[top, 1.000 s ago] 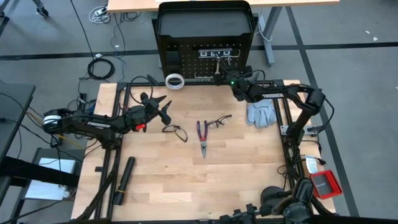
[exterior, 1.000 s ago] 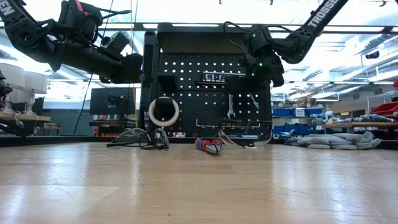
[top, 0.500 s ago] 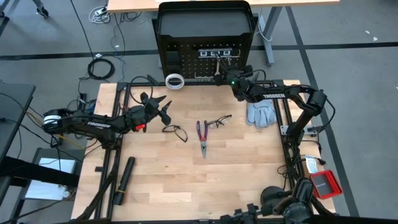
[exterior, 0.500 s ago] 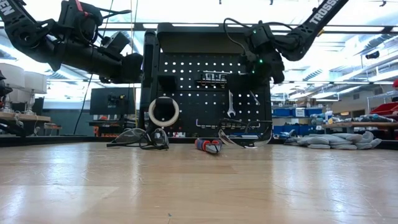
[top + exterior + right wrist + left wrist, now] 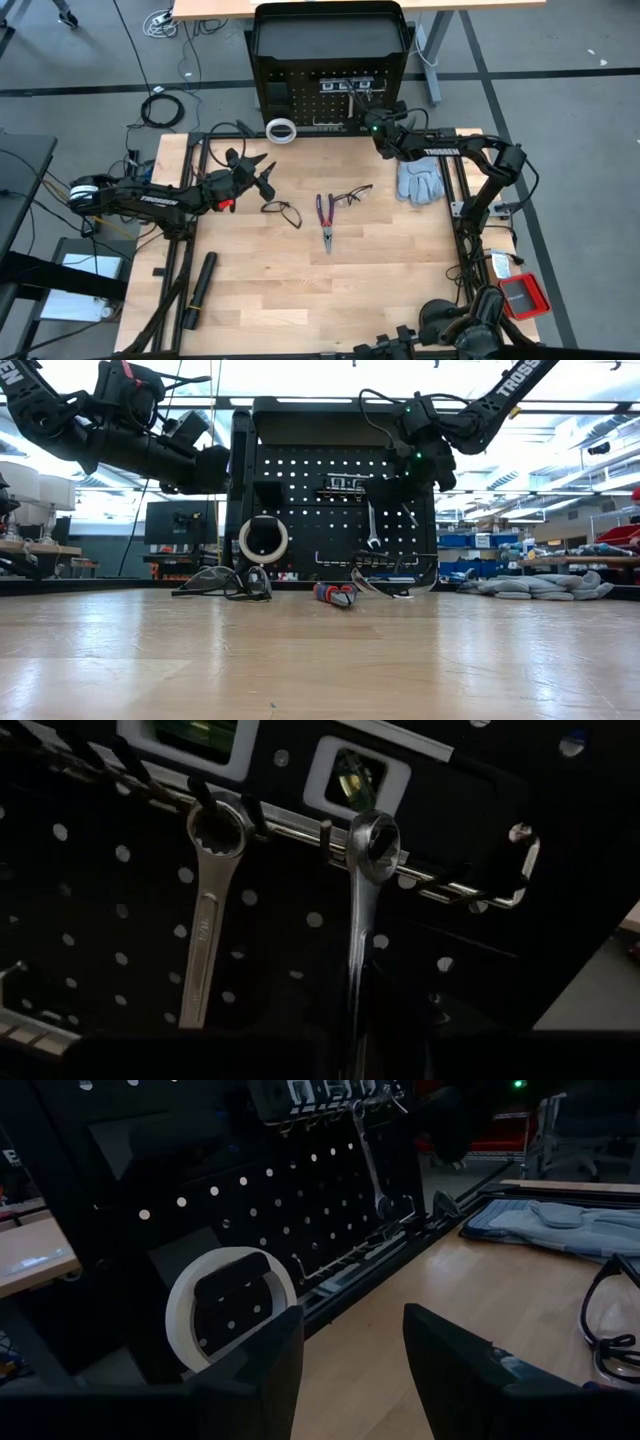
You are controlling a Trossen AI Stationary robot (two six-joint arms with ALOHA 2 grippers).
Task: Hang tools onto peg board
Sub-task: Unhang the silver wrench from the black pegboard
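The peg board (image 5: 330, 60) stood upright at the table's far edge, and everything else is placed from it. On its hook rail hung two silver wrenches (image 5: 365, 910), ring ends over the hooks, beneath a black strip with white squares (image 5: 343, 484). The right gripper (image 5: 366, 118) was close against the board's face at the nearer wrench; whether its fingers were spread or pinching the shank could not be told. The white tape ring (image 5: 232, 1308) hung on a black holder on the board toward the left arm's side. In front of the board, on the table (image 5: 300, 290), lay the red-and-blue-handled pliers (image 5: 325, 222), with one pair of glasses (image 5: 352, 194) just beside them toward the right arm and another pair of glasses (image 5: 282, 211) toward the left. The left gripper (image 5: 262, 180) hovered well out from the board, above the second pair, its fingers (image 5: 255, 1370) spread and holding nothing. Grey gloves (image 5: 420, 182) lay off the board's right corner
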